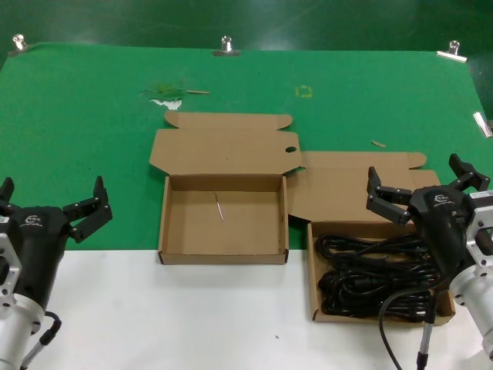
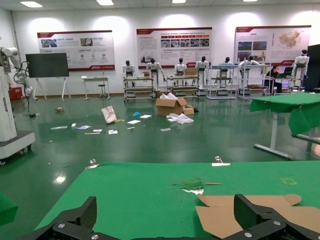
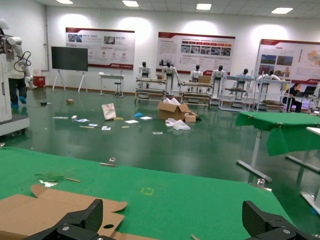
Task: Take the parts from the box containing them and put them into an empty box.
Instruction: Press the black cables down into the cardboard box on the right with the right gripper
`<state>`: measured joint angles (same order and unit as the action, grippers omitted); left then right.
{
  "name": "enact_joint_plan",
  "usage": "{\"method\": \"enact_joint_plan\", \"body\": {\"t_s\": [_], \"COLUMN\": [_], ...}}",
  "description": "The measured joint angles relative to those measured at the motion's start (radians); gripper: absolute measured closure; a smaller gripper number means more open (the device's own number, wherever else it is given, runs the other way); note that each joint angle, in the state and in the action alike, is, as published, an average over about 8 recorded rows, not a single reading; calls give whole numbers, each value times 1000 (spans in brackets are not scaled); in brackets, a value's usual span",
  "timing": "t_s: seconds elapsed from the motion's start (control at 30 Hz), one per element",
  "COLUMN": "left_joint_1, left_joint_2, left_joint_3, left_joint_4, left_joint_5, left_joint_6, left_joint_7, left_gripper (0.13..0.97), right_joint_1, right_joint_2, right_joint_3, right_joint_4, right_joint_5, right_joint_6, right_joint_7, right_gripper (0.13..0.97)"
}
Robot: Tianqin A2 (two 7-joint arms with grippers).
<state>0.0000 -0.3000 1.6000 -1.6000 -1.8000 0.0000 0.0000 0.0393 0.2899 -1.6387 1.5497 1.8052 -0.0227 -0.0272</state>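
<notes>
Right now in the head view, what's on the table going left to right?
Left end effector, open → empty box with a pale sliver on its floor → box of black power cords, right end effector open above it.

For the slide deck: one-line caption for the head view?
Open left gripper and right gripper poised; coiled black power cords fill one shallow brown cardboard box, the other awaits them.

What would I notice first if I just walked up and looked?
Probably the tangle of black power cords filling the brown box on the robot's right. Next to it, in the middle, sits a matching box with only a thin pale sliver on its floor. An open claw waits on each side, the left claw and the right claw, both holding nothing.
</notes>
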Motion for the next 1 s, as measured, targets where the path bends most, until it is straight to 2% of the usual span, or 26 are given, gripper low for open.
{"method": "enact_joint_plan", "body": {"t_s": [1.0], "left_joint_1": [0], "left_joint_2": [0], "left_joint_3": [0], "left_joint_4": [0], "left_joint_5": [0], "left_joint_6": [0], "left_joint_7": [0], "left_gripper": [132], "right_joint_1": [0], "right_joint_2": [0], "right_joint_3": [0], "right_joint_4": [0], "right_joint_5": [0], "right_joint_6": [0], "right_joint_7": [0], "right_gripper": [129]}}
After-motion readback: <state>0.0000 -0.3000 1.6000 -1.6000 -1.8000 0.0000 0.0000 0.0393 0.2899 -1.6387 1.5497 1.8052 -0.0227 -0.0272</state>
